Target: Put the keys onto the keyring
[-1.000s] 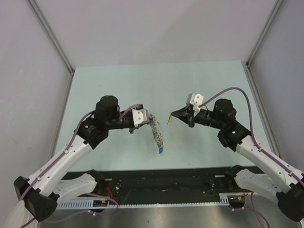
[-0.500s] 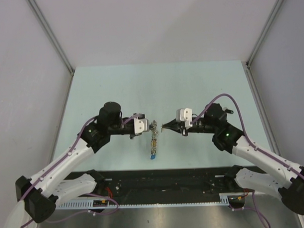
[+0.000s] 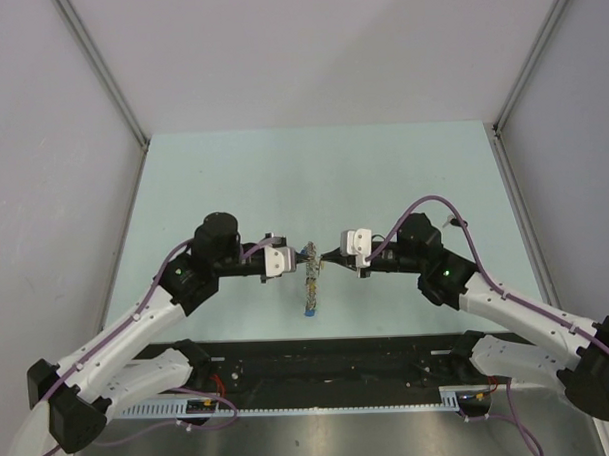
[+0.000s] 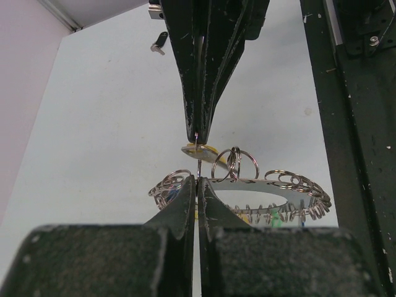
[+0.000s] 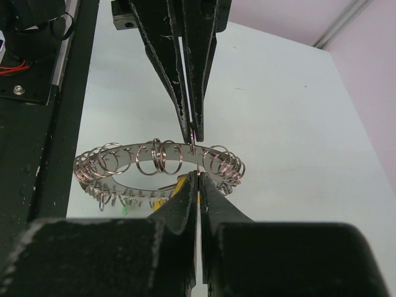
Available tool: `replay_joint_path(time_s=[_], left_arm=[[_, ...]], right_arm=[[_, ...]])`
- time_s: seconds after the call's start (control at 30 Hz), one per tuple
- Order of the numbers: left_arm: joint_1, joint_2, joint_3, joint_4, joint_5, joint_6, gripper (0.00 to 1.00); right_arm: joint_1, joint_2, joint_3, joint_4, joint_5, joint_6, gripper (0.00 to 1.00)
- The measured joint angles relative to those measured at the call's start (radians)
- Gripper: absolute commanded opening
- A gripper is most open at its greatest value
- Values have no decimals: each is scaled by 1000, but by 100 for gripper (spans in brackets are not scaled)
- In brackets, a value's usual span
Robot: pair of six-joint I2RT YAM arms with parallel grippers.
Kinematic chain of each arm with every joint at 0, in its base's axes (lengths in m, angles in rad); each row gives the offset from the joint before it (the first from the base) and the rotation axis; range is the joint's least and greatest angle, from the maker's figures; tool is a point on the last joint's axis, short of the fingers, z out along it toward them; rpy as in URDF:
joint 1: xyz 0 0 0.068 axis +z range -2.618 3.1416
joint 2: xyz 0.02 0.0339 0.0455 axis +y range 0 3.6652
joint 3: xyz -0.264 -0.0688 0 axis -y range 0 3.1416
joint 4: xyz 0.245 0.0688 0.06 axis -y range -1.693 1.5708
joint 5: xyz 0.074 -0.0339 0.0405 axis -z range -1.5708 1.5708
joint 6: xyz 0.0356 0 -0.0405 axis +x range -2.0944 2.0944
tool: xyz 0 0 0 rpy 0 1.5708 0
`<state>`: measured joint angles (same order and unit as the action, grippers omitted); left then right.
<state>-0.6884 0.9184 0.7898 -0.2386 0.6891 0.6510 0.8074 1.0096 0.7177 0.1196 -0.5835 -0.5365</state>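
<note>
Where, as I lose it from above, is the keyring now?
In the top view the keyring hangs edge-on over the table, pinched by the left gripper, with the right gripper's yellow key just right of it.

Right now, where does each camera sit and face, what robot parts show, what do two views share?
Top external: above, behind the bases, looking down; both arms, left gripper, right gripper.
Left wrist: faces along its shut fingers at the right gripper.
Right wrist: faces along its shut fingers at the left gripper.
Wrists share the keyring, yellow key.

Right tool (image 3: 323, 255) swung left with its yellow key (image 4: 201, 150), now tip to tip with left tool (image 3: 303, 256), keyring (image 3: 310, 280) gone from slanted to hanging straight
</note>
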Motion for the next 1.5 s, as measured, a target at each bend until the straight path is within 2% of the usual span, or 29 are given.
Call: replay_joint_path(time_s=[0.73, 1.5], left_arm=[[-10, -1, -5, 20, 2, -8, 0], [-16, 0, -5, 20, 8, -16, 0]], right_arm=[[26, -27, -13, -10, 5, -17, 0], [37, -54, -55, 61, 47, -16, 0]])
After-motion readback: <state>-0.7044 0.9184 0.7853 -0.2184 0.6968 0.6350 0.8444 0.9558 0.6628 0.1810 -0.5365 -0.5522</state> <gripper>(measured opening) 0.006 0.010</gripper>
